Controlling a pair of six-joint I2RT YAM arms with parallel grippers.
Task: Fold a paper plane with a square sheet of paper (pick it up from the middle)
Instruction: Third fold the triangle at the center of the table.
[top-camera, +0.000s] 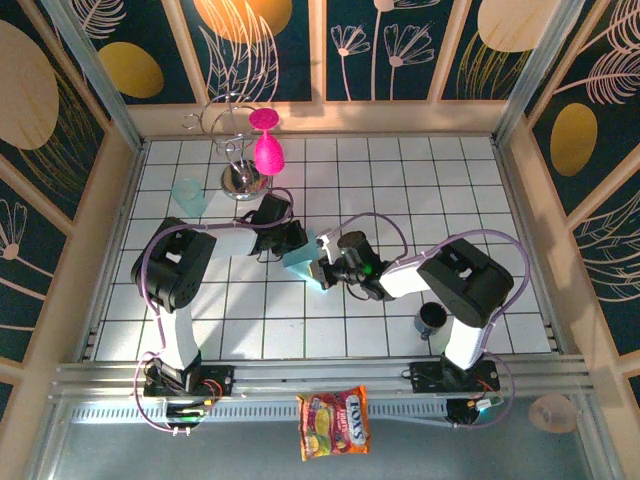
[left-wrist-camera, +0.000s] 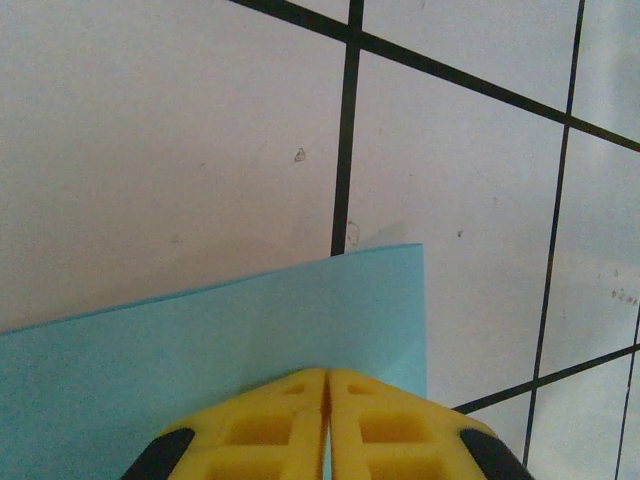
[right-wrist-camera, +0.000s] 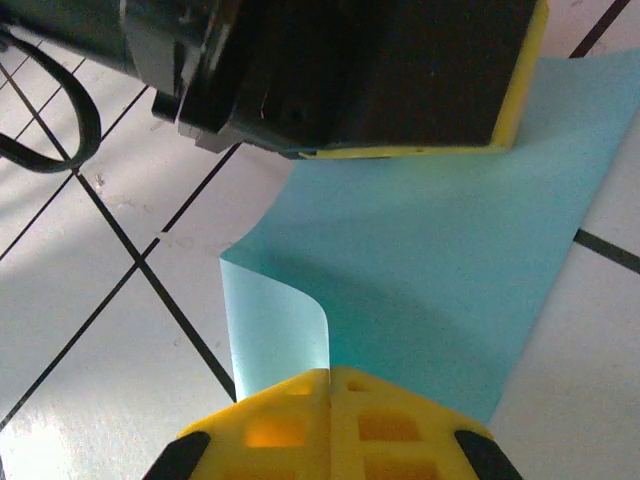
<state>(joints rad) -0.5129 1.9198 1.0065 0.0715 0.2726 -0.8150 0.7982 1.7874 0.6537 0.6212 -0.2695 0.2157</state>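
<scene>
**Both grippers pinched on the blue sheet at table centre**

You are working on a white tiled table (top-camera: 400, 180) with black grid lines, boxed in by pale wooden rails and dark floral wall panels (top-camera: 50, 120). At 6 o'clock, off the tiles, a red-and-orange sweets bag (top-camera: 335, 422) reads "FOX'S". The square sheet of thin light-blue paper (top-camera: 298, 266) is at centre, 1 edge curling over. In the right wrist view its length runs from 6 o'clock toward 1 o'clock. The left gripper (left-wrist-camera: 327, 385) and right gripper (right-wrist-camera: 329, 385) each clench it, yellow pads pressed together.
</scene>
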